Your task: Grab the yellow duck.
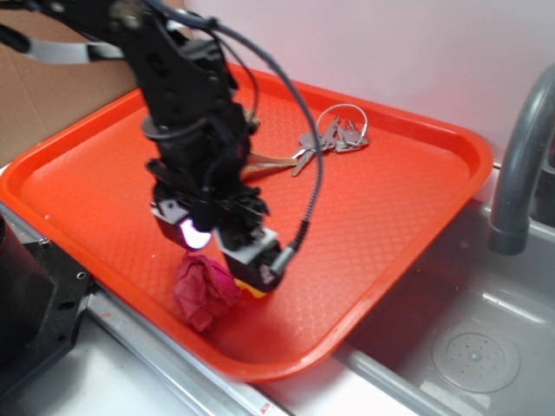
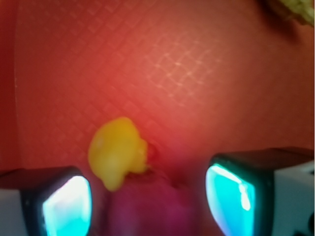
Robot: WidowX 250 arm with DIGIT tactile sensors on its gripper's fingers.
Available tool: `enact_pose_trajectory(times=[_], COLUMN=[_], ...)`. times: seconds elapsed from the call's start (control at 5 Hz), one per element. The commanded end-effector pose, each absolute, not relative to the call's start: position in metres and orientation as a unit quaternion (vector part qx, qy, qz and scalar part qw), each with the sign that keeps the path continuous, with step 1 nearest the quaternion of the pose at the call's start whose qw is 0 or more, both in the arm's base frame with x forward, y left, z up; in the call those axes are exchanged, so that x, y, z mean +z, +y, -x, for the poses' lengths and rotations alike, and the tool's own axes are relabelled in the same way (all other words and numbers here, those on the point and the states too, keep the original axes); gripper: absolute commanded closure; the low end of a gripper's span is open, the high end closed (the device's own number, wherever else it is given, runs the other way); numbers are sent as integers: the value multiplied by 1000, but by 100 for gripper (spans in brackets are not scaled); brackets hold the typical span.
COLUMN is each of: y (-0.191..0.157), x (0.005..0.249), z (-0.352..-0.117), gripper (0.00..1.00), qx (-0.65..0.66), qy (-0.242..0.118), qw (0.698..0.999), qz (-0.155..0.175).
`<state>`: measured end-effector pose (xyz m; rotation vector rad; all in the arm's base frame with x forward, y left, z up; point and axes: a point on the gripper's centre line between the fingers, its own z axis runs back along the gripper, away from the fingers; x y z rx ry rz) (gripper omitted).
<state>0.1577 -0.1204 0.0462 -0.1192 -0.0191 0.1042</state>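
One yellow duck beside one red wad, between the tool's two spread fingers

An orange-red tray with a raised rim and a fine grid texture is seen resting on a grey metal bench, partly over a sink basin with a drain; a bunch of keys on a ring is laid on the tray toward its far side; a dark red wad is set near the front rim; the yellow duck is placed just beside the wad, seemingly touching it.
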Motion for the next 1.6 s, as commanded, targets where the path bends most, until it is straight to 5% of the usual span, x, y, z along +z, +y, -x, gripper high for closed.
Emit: enact_pose_trajectory(times=[0.0, 0.2, 0.4, 0.6, 1.0, 1.4], y=[-144, -150, -155, -151, -76, -10], x=[39, 25, 16, 35, 108, 133], z=[-162, -161, -160, -162, -162, -156], gripper=[0, 64, 100, 100, 100, 100], qx=[40, 27, 20, -5, 21, 101], qy=[-9, 18, 34, 30, -35, -50], qw=[997, 998, 999, 999, 998, 994], qz=[71, 49, 35, 40, 38, 4])
